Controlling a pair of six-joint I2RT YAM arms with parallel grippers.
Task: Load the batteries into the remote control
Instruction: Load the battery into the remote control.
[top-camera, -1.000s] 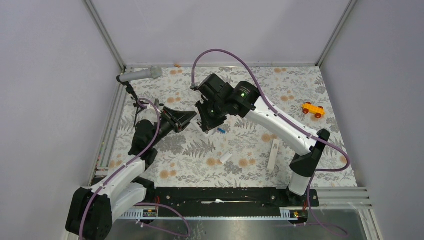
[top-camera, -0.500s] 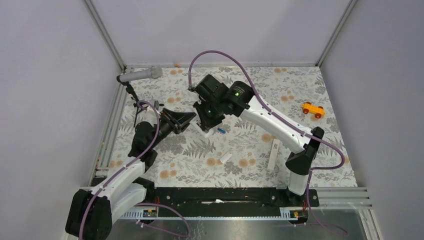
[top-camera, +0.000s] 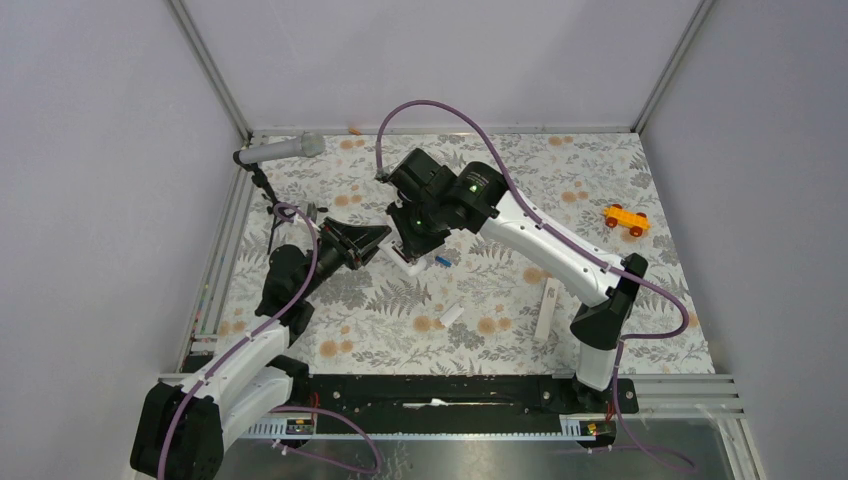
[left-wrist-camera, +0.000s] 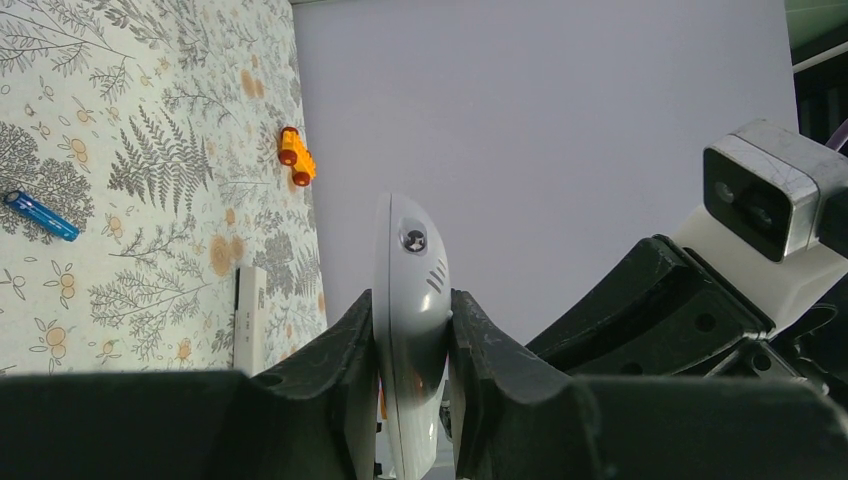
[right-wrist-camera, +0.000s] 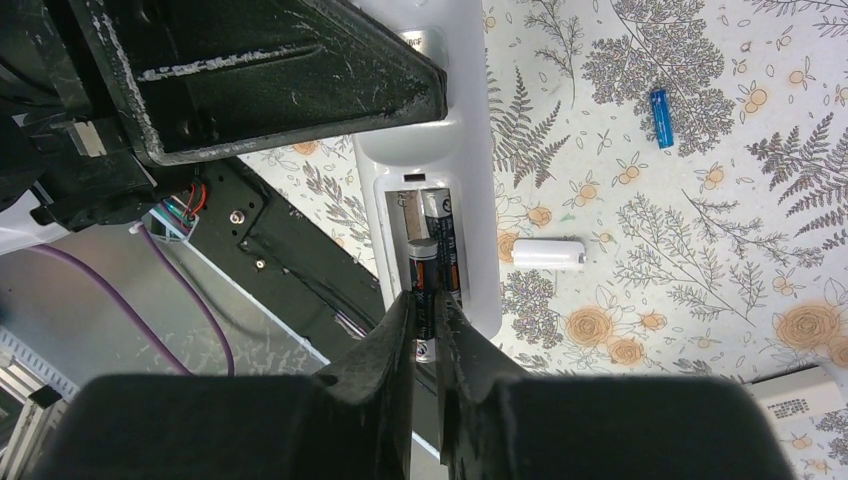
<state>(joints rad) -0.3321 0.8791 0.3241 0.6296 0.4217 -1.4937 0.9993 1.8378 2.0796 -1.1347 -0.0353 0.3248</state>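
My left gripper (left-wrist-camera: 410, 300) is shut on the white remote control (left-wrist-camera: 408, 260) and holds it above the table, also in the top view (top-camera: 402, 256). In the right wrist view the remote's (right-wrist-camera: 470, 150) back is open. A dark battery with an orange band (right-wrist-camera: 447, 235) lies in the compartment. My right gripper (right-wrist-camera: 425, 300) is starting to open around a second dark and orange battery (right-wrist-camera: 420, 268), at the slot beside the first. A blue battery (right-wrist-camera: 659, 104) lies loose on the table, also in the top view (top-camera: 442, 260) and the left wrist view (left-wrist-camera: 40, 215).
A small white oblong piece (right-wrist-camera: 548, 253) lies on the floral mat, also in the top view (top-camera: 452, 313). A thin white flat strip (top-camera: 546, 308) lies front right. An orange toy car (top-camera: 626, 219) sits far right. A grey cylinder on a stand (top-camera: 280, 150) stands back left.
My right gripper has moved only slightly, still at the remote held by my left gripper. The left arm has barely moved.
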